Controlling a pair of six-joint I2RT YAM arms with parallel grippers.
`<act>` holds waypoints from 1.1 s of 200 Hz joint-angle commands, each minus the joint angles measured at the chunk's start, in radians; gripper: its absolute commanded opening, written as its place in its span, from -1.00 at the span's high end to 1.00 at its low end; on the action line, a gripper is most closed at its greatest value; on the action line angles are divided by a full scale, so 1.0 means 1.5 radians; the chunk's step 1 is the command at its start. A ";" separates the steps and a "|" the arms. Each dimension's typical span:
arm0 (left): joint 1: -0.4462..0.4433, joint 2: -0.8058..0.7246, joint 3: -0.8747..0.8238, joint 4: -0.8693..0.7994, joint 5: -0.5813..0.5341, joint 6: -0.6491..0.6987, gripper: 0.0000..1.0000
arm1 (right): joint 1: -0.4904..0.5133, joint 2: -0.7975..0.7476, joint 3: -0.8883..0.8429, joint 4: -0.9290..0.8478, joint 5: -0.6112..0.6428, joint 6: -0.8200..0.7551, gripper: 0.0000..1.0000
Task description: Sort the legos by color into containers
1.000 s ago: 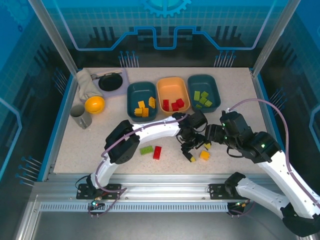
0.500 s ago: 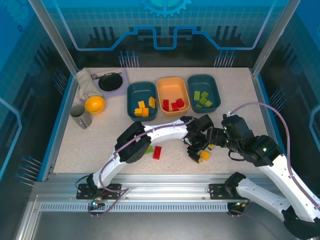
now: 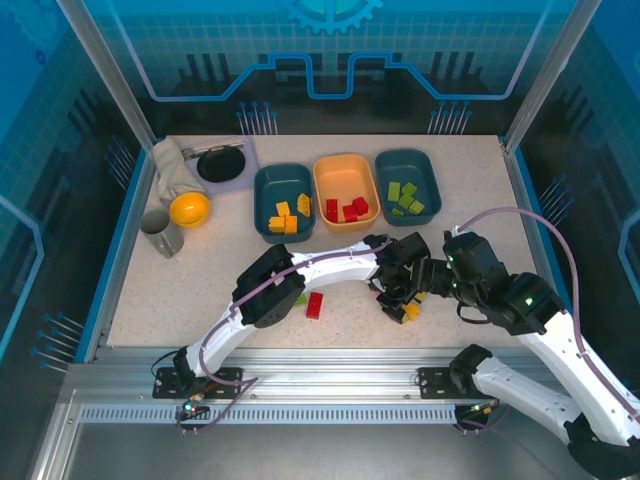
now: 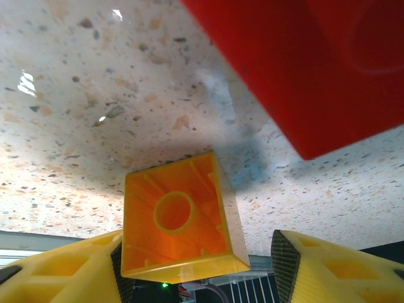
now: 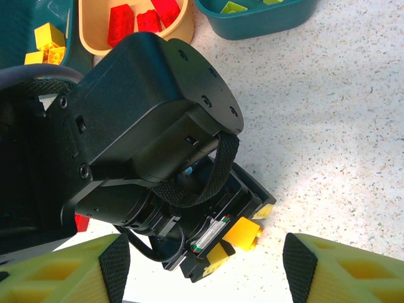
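Left claw (image 4: 196,268) released, straddling yellow brick (image 4: 180,221) low in frame: brick just beside lower-left finger (image 4: 63,278), gap to lower-right one.

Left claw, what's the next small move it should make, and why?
Probably close the left claw on the orange brick. The brick sits between its open fingers, hollow side facing the wrist camera and closer to one pad, and it is not yet gripped.
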 commanded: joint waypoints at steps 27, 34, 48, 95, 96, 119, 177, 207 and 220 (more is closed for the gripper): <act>-0.005 0.034 0.028 -0.070 -0.022 0.008 -0.06 | 0.005 -0.007 -0.017 0.013 -0.014 -0.014 -0.38; -0.005 0.035 0.029 -0.077 -0.023 0.012 -0.04 | 0.005 -0.007 -0.018 0.015 -0.015 -0.014 -0.38; -0.005 0.036 0.034 -0.087 -0.026 0.021 0.00 | 0.001 -0.007 -0.021 0.018 -0.018 -0.014 -0.39; -0.005 0.036 0.061 -0.122 -0.040 0.063 0.13 | -0.002 -0.008 -0.019 0.021 -0.019 -0.014 -0.38; -0.005 0.037 0.063 -0.123 -0.041 0.064 0.13 | -0.002 -0.008 -0.019 0.021 -0.019 -0.014 -0.38; -0.005 0.034 0.099 -0.147 -0.059 0.092 0.20 | -0.003 -0.011 -0.018 0.024 -0.016 -0.016 -0.38; 0.014 -0.004 0.131 -0.171 -0.104 0.151 0.35 | -0.004 -0.019 -0.010 0.051 -0.015 -0.030 -0.38; 0.050 -0.069 0.116 -0.192 -0.160 0.208 0.35 | -0.008 -0.024 -0.004 0.125 -0.060 -0.074 -0.37; 0.071 -0.103 0.099 -0.197 -0.189 0.238 0.35 | -0.010 -0.024 -0.012 0.180 -0.103 -0.102 -0.37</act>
